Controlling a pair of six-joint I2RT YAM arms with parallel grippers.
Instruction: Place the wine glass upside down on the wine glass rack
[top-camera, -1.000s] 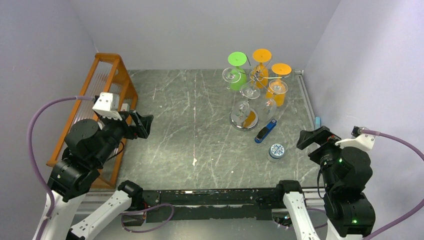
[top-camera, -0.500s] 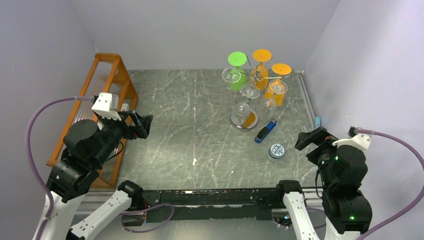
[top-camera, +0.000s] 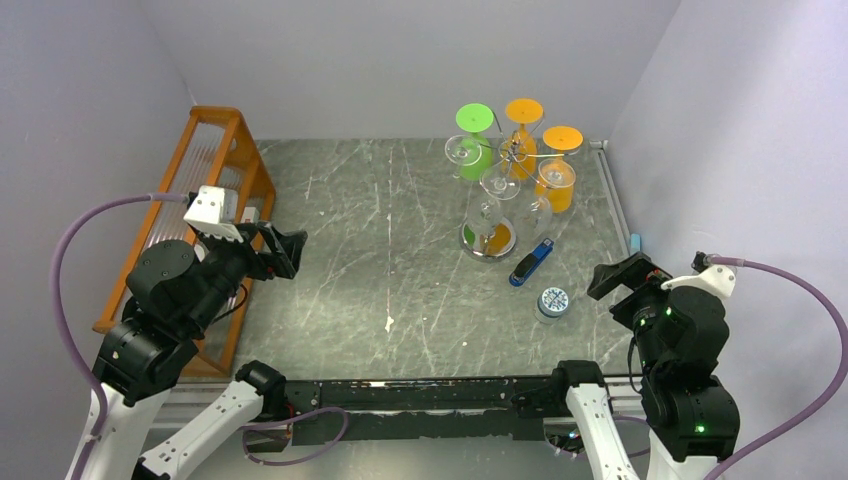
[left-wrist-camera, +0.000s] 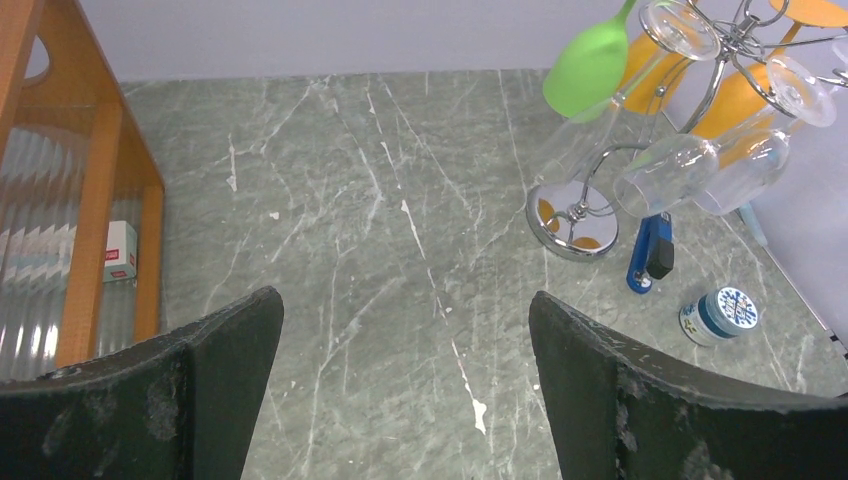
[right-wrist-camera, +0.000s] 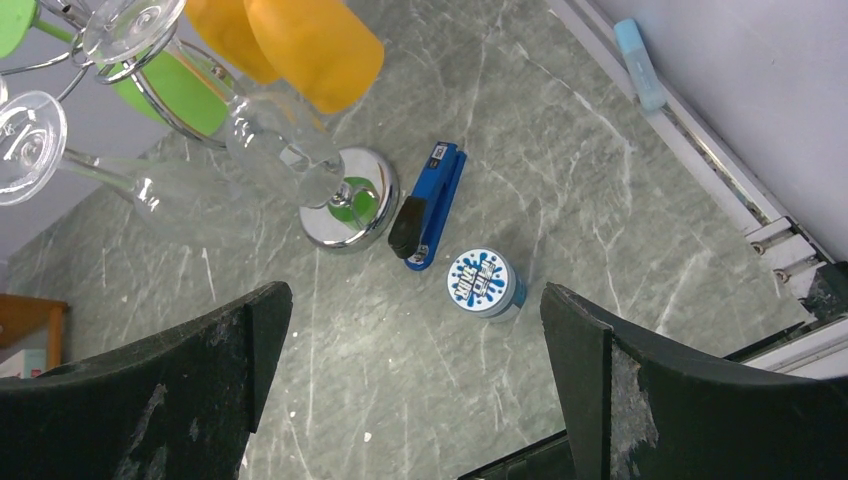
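Top external view: the table (top-camera: 380, 230) is grey marbled stone; the glassware stands at its far right and a wooden rack (top-camera: 215, 150) lines its left edge.
Left gripper (left-wrist-camera: 405, 340): jaws spread wide with nothing between them. It is raised over the left side of the table just beside the wooden rack, and faces across towards the far right.
Right gripper (right-wrist-camera: 415, 320): jaws spread wide with nothing between them. It is raised near the right edge and looks down on the stapler and tin.
Wine glass rack (top-camera: 488, 243): a chrome stand at the far right of the table. Its round mirrored base sits flat, its pole is upright, and looped wire arms spread from the top.
Wine glasses (right-wrist-camera: 270, 140): every one in view hangs from the rack's arms, foot up and bowl down.
Green glass (top-camera: 475, 118): hangs on the rack's left side.
Orange glasses (top-camera: 523, 110): there are two, one at the back and one on the right.
Clear glasses (left-wrist-camera: 680, 175): hang lower and slant outward above the base.
Stapler (top-camera: 531, 263): blue and black, lying flat just right of the base. I cannot tell whether it touches the base.
Tin (top-camera: 553, 300): round with a blue-and-white lid. It stands on the near side of the stapler, apart from it.
Box (left-wrist-camera: 120, 250): small, white and red, seen low between the wooden rack's bars.
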